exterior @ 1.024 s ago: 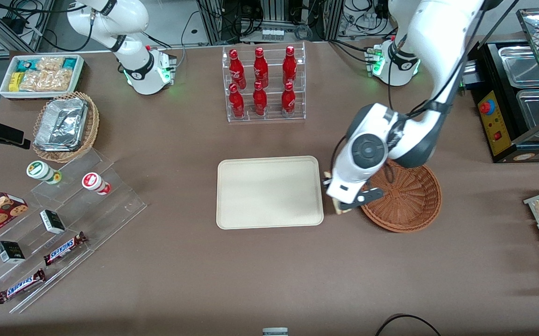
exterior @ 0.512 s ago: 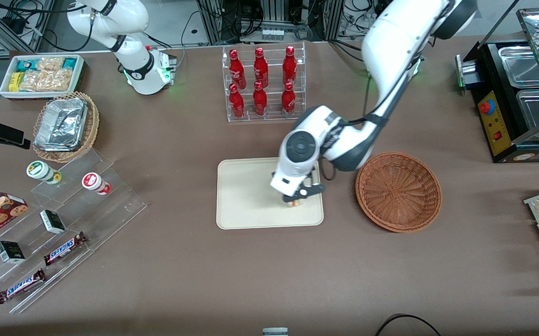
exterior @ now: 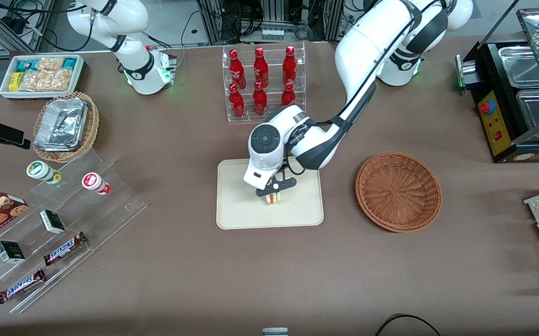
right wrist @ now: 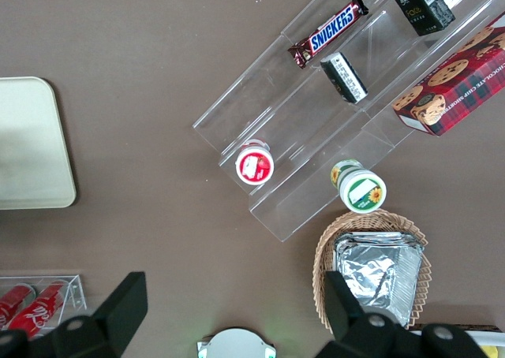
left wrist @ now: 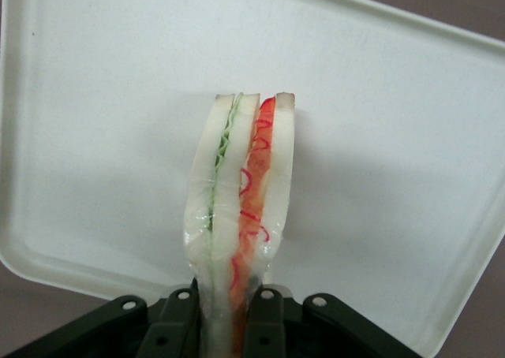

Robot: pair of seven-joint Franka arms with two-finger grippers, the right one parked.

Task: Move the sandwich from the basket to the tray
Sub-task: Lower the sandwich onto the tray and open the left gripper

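Cream tray [exterior: 237, 210] lies under the gripper [exterior: 274, 192], clamped on the sandwich [left wrist: 241, 216]; lower gently, then release flat.

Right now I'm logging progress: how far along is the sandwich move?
Done: the basket is empty. In hand: the gripper is shut on the sandwich, over the middle of the tray. Left: set it down, let go and pull away.

The brown table [exterior: 166, 261] carries the cream tray [exterior: 237, 210], the reddish-brown wicker basket [exterior: 398, 191], a clear bottle rack [exterior: 264, 84] and a tiered snack stand [exterior: 54, 224]; the gripper [exterior: 273, 195] is above the tray.
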